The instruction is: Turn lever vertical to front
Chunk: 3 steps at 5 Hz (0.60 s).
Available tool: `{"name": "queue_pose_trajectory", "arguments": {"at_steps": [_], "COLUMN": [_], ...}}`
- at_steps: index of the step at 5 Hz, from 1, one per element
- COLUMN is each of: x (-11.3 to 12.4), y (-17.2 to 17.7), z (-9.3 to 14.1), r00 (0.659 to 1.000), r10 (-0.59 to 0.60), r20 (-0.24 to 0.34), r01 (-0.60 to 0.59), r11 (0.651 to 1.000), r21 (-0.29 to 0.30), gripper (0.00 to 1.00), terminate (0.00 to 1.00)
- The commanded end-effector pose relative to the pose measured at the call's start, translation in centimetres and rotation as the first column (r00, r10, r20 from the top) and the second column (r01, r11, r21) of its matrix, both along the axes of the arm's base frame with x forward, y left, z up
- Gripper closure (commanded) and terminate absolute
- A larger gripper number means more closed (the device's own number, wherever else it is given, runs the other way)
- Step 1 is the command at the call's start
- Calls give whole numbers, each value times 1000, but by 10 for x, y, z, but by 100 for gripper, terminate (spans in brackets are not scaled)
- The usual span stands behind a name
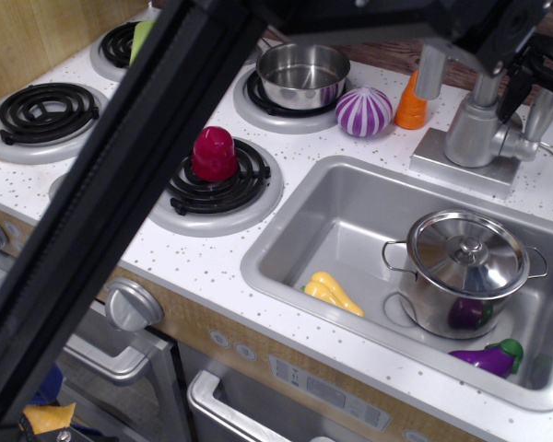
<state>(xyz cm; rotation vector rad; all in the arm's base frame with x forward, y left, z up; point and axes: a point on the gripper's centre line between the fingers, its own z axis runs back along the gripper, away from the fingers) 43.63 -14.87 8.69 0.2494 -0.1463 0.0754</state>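
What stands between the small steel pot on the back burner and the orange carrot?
In this view, a purple-and-white striped onion stands between the pot and the carrot.

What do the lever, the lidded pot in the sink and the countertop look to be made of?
Lever: likely satin metal or metal-look plastic; grey, soft sheen. Lidded pot: polished steel; mirror-like reflections on the lid. Countertop: white speckled laminate or plastic, apparently; matte, flecked.

My arm (101, 203) looks matt black. The lidded pot (463, 272), pan (303, 74), sink (341, 230) and lever (541, 115) are smooth, shiny metal. The bench (212, 253) is white and speckled. The red cup (214, 153) and eggplant (488, 357) look like glossy plastic.
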Motion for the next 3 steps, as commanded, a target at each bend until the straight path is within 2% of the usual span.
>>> {"name": "queue_pose_trajectory", "arguments": {"at_steps": [1, 3], "x": [0, 15], "y": [0, -4], "z": [0, 15], "r00": [1000, 991], "r10": [0, -3], "r20": [0, 132], "r01": [0, -6], "r11": [1000, 998], "r21": [0, 68], "gripper": [0, 0], "terminate": [0, 0]}}
